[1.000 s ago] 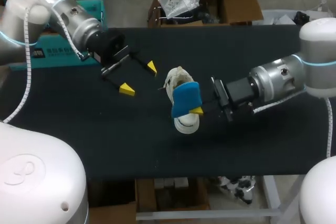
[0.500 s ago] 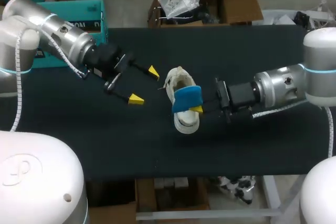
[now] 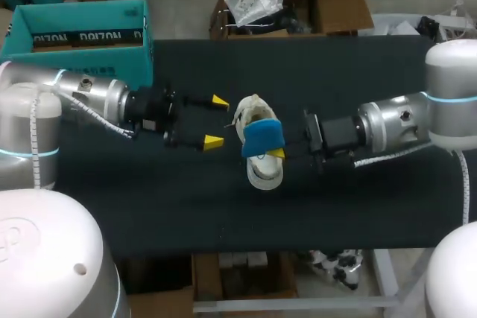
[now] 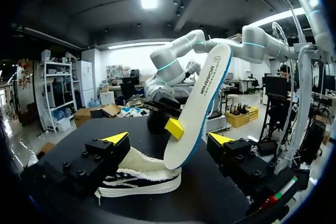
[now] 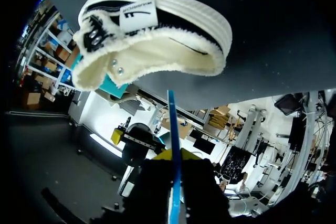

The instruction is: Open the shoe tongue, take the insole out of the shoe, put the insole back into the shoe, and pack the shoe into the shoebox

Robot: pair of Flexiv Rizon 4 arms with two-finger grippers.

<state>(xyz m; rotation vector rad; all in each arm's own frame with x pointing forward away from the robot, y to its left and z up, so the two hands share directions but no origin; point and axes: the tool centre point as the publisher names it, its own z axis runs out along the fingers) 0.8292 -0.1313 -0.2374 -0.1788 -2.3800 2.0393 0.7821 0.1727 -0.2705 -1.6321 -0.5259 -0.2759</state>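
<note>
Head view: our right pincer (image 3: 277,153) pinches the insole (image 3: 262,138) over the shoe (image 3: 264,175); left pincer (image 3: 215,121) gapes wide beside it.

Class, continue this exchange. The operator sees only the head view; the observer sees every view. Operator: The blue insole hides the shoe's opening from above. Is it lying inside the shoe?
Observer: No. In the left wrist view the insole stands steeply tilted, only its lower end by the shoe's collar.
Operator: Does the right tool grip it?
Observer: Yes. The right wrist view shows it edge-on, pinched between both fingers.
Operator: And the left tool?
Observer: Open; its wrist view shows the shoe upright on its sole, ahead of it.
</note>
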